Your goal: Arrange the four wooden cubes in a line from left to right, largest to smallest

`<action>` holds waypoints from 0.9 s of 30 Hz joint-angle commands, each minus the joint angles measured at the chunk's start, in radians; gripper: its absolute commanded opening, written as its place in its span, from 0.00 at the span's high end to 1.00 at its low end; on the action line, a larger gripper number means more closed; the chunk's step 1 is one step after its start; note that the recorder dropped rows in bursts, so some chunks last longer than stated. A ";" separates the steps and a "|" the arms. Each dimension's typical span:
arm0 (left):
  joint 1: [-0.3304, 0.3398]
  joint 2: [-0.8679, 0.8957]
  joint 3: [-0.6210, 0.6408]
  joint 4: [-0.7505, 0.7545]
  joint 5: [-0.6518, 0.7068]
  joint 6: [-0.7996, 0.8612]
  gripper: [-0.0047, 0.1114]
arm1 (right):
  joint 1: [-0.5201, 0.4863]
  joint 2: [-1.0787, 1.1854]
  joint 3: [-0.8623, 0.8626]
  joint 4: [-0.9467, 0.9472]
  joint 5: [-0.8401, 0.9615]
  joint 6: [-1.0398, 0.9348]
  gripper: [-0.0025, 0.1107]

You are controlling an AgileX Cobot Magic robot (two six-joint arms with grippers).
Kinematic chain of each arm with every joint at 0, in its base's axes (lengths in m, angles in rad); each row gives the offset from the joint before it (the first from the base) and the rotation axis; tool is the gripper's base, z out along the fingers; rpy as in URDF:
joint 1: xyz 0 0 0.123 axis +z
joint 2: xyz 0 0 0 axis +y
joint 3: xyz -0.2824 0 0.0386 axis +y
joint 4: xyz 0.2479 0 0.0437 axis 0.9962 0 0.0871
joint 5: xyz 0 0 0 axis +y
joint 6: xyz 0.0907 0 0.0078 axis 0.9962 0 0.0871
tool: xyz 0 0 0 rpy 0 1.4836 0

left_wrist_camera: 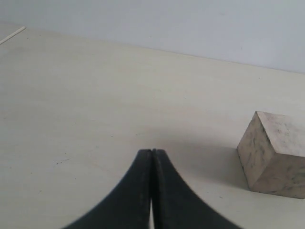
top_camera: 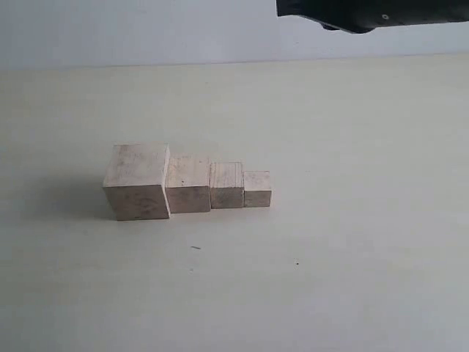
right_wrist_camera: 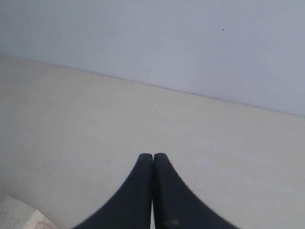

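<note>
Four pale wooden cubes stand side by side in a touching row on the table in the exterior view: the largest cube (top_camera: 138,182) at the left, then the second cube (top_camera: 188,184), the third cube (top_camera: 226,185) and the smallest cube (top_camera: 257,188) at the right. The left wrist view shows the largest cube (left_wrist_camera: 274,153) off to one side of my left gripper (left_wrist_camera: 152,151), which is shut and empty. My right gripper (right_wrist_camera: 153,156) is also shut on nothing, over bare table. A pale cube corner (right_wrist_camera: 19,217) peeks in at that view's edge.
A dark arm part (top_camera: 366,13) reaches in at the top right of the exterior view, well above the cubes. The pale table (top_camera: 352,242) meets a light wall (top_camera: 146,29) at the back. A thin white strip (left_wrist_camera: 12,36) lies far off in the left wrist view.
</note>
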 commanded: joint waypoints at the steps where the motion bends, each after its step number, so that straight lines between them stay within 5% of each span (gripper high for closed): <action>1: -0.007 -0.006 0.000 -0.002 -0.003 0.000 0.96 | 0.005 -0.085 0.047 0.005 -0.013 -0.006 0.98; 27: -0.007 -0.006 0.000 -0.002 -0.003 0.000 0.96 | 0.005 -0.148 0.043 -0.003 0.005 -0.006 0.98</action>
